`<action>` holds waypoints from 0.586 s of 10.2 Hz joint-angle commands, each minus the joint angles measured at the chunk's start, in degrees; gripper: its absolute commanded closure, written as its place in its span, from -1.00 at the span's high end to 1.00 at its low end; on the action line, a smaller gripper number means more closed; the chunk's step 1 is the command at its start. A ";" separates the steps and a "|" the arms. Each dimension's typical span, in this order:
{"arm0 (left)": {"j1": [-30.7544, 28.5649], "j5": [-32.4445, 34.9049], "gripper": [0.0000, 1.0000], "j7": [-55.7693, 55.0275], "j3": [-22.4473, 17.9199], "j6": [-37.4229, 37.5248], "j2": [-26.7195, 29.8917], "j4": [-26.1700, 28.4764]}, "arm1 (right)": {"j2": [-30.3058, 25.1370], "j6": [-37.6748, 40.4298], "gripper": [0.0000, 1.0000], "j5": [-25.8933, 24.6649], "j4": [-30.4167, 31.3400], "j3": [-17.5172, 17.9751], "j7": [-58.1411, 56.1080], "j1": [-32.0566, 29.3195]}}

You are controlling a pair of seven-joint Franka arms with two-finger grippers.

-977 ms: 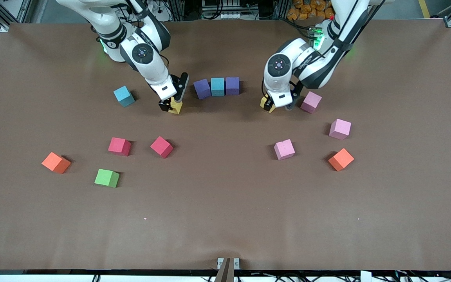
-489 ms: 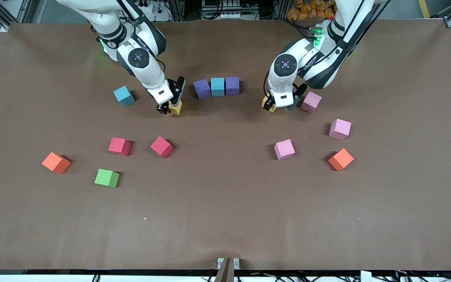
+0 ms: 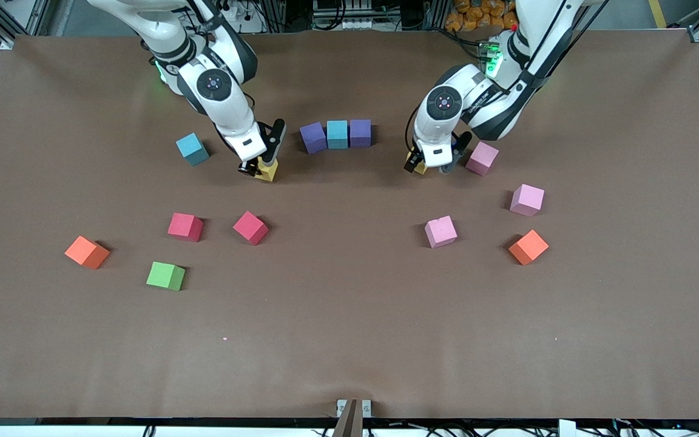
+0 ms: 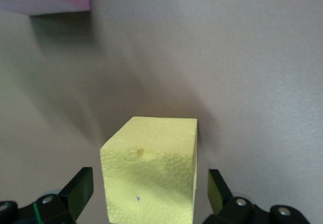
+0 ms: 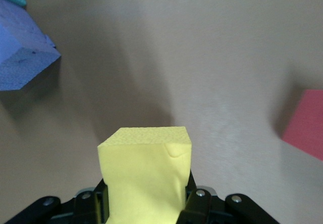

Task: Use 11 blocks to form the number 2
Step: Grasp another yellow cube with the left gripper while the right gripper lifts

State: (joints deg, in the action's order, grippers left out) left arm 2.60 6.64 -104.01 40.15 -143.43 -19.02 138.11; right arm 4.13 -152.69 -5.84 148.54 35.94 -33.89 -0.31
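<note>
Three blocks stand in a touching row: purple (image 3: 313, 137), blue (image 3: 337, 134), purple (image 3: 360, 132). Toward the right arm's end of that row, my right gripper (image 3: 258, 167) is shut on a yellow block (image 3: 268, 172), squeezing its sides in the right wrist view (image 5: 146, 168). Toward the left arm's end, my left gripper (image 3: 427, 165) stands open and low around a second yellow block (image 3: 413, 162). In the left wrist view that block (image 4: 149, 168) sits between the fingers (image 4: 81, 188) with a gap on each side.
Loose blocks lie around. A pink one (image 3: 482, 158) is right beside the left gripper, with two more pink (image 3: 526, 199) (image 3: 440, 231) and an orange (image 3: 528, 246). Toward the right arm's end are blue (image 3: 192, 149), two red (image 3: 185, 226) (image 3: 250, 227), orange (image 3: 87, 252) and green (image 3: 165, 275).
My right gripper has shut on its yellow block and shifted slightly with it. The left gripper has stayed open around its block, with the arm shifting only a little.
</note>
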 commanded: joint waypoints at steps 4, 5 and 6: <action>-1.02 -0.14 -1.00 -1.10 0.72 -1.42 -1.10 -0.21 | -6.23 5.56 -0.36 -0.49 -2.37 0.97 1.19 -0.92; -1.02 0.56 -1.00 -0.41 0.72 -1.24 -0.93 -0.99 | -6.85 5.74 -0.36 -0.49 -2.99 0.88 1.19 -1.00; -1.02 1.00 -1.00 1.17 0.72 -0.80 -1.01 -3.00 | -7.11 7.83 -0.36 -0.41 -4.04 0.88 1.19 -1.26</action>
State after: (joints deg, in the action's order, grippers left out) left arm 2.39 6.65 -104.11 40.15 -144.45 -20.09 137.18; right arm -1.33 -147.57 -5.83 145.65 36.06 -33.60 -0.35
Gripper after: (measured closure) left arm 0.405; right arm 0.454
